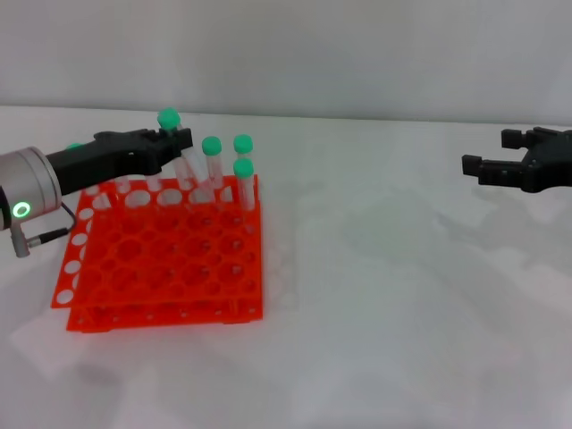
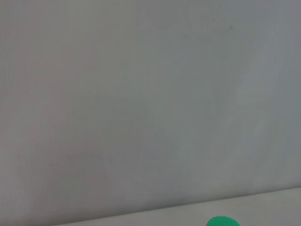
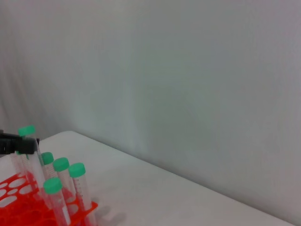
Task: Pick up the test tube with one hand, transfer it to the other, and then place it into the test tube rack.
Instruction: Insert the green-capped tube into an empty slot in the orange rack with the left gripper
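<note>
Test tube rack [image 1: 161, 259] nearest, orange, on the table. Left gripper [image 1: 174, 140] over its far edge, clamped on the test tube [image 1: 179, 147] — near-upright, cap up, tip above the back-row holes. Right gripper [image 1: 500, 165] well apart, fingers spread, empty.

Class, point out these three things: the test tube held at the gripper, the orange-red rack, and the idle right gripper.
test tube [image 1: 168, 118]: head view, on its green cap.
test tube rack [image 1: 161, 268]: head view, on its top grid.
right gripper [image 1: 514, 161]: head view, between its fingertips, far right above the table.
</note>
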Controlling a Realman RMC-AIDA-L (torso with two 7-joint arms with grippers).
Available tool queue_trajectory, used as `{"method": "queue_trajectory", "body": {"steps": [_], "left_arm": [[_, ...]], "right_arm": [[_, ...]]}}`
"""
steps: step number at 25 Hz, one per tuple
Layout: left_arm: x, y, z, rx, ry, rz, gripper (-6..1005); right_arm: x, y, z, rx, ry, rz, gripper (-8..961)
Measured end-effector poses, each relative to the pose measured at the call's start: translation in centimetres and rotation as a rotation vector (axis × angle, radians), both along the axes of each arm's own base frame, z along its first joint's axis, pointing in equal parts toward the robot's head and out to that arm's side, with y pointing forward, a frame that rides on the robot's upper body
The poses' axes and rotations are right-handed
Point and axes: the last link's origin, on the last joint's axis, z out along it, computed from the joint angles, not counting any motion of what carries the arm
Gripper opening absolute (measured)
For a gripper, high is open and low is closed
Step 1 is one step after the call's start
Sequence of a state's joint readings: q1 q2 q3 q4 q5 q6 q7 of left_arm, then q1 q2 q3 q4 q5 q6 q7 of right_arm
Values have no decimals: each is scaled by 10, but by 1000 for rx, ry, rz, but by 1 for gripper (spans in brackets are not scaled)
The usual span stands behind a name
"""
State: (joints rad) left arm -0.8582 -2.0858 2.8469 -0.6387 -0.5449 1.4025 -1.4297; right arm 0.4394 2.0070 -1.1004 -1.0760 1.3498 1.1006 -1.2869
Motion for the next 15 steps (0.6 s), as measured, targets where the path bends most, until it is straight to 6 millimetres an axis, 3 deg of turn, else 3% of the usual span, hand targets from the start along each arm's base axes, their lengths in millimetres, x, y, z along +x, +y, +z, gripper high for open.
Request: {"method": "queue_trajectory", "body": {"steps": [15], "left_arm": [[-3, -2, -9, -30, -2, 12, 213]], "right_arm": [[-1, 2, -3, -8, -5, -1, 857]]}}
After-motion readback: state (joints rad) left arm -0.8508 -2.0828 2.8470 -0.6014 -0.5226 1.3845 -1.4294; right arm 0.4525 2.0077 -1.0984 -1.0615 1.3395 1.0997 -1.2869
